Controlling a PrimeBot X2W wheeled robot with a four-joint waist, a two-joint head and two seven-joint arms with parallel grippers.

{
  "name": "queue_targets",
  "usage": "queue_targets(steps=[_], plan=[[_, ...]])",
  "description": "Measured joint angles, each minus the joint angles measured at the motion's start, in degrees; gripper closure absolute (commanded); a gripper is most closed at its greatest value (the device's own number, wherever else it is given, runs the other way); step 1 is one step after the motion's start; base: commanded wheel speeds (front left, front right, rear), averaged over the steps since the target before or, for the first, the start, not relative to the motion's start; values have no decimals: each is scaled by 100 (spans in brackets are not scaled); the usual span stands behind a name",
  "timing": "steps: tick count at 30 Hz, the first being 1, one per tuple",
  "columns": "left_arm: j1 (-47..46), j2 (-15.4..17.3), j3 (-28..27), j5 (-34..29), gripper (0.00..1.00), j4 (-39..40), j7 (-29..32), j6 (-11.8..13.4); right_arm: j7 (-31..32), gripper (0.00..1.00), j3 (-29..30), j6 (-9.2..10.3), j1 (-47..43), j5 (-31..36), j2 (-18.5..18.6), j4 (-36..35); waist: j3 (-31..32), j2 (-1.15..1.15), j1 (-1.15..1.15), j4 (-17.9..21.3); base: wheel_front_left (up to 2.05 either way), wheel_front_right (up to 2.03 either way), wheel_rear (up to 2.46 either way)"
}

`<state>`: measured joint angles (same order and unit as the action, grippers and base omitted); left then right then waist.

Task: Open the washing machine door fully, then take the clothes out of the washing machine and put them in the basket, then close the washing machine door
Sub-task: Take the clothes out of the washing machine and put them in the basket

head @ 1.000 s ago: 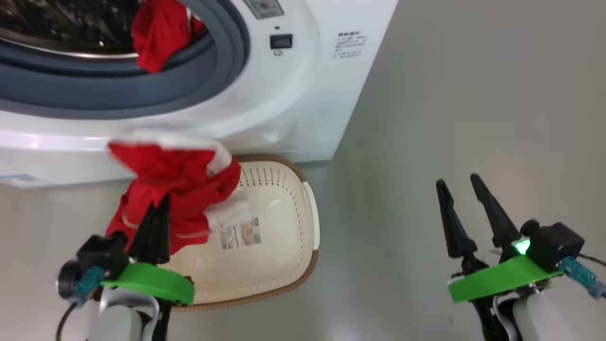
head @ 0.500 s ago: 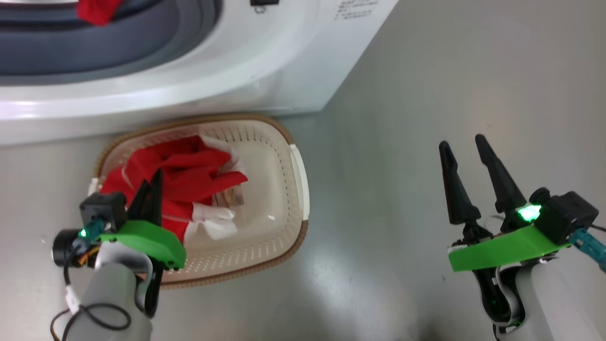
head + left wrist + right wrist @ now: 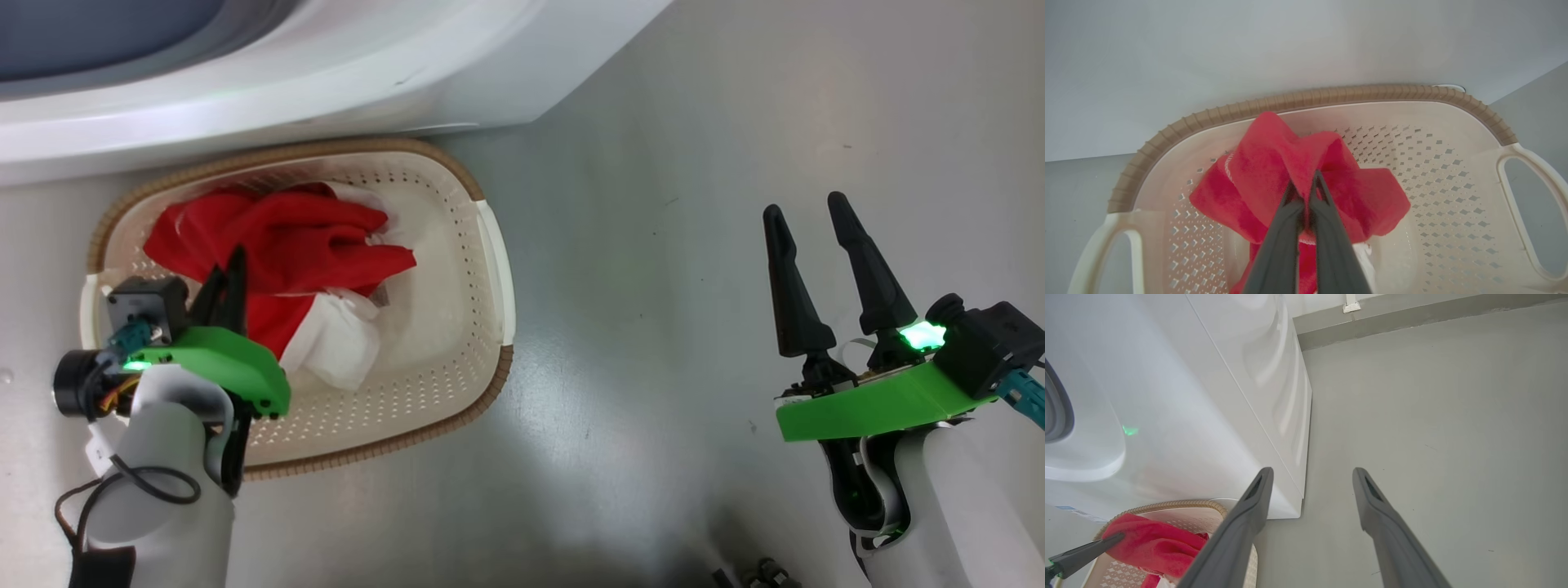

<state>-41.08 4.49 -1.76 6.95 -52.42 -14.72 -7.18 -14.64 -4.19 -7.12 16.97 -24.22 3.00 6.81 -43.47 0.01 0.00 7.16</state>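
Our left gripper (image 3: 1305, 185) has its fingers pinched together on a fold of the red clothes (image 3: 1257, 163), hiding the cloth beneath. Our right gripper (image 3: 804, 208) hangs with its fingers spread and empty over the grey floor (image 3: 653, 327). The clothes lie bunched in the basket (image 3: 1331, 94), just before the washing machine (image 3: 326, 65), which the top edge cuts off.
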Motion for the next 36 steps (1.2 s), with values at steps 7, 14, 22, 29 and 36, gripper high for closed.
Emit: queue_targets(steps=[7,14,22,29,36], plan=[[-36,-9,-155,-43,1,-62,0,0,0,0,18,1,0,1,0,1,20,0,0,8,0,0,0],[13,-85,-302,-40,0,-7,0,0,0,0,19,0,-3,1,0,74,284,0,0,-50,0,0,0],[503,-189,-450,34,0,271,0,0,0,0,30,0,-95,10,0,185,741,0,0,-101,0,0,0],[1096,-232,-500,141,0,910,0,0,0,0,40,0,-505,60,-2,331,1324,-1,0,-168,0,0,0],[1697,-252,-491,196,0,1671,0,0,0,0,30,1,-839,71,23,419,1965,0,0,-263,0,0,0]])
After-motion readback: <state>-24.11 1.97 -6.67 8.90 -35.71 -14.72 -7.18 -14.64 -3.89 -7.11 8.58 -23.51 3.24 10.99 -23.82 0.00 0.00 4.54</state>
